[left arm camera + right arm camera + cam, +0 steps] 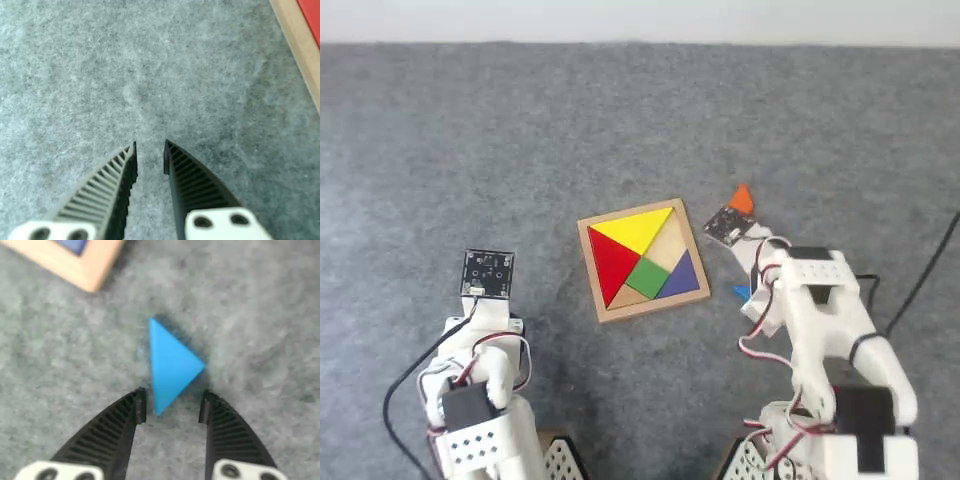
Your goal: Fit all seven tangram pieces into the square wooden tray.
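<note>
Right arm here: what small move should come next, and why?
Probably close the right hand on the light blue triangle: it stands open, one finger on either side of the piece, which lies on the grey felt outside the tray, and the tray has bare spots left to fill.

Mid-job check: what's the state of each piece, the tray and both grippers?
Tray: partly filled, pale patches left.
Yellow triangle: in tray.
Red triangle: in tray.
Green square: in tray.
Purple triangle: in tray.
Orange piece: loose on carpet, outside tray.
Light blue triangle: loose on carpet, not gripped.
Right gripper: open, straddling light blue triangle.
Left gripper: open narrowly, empty.
</note>
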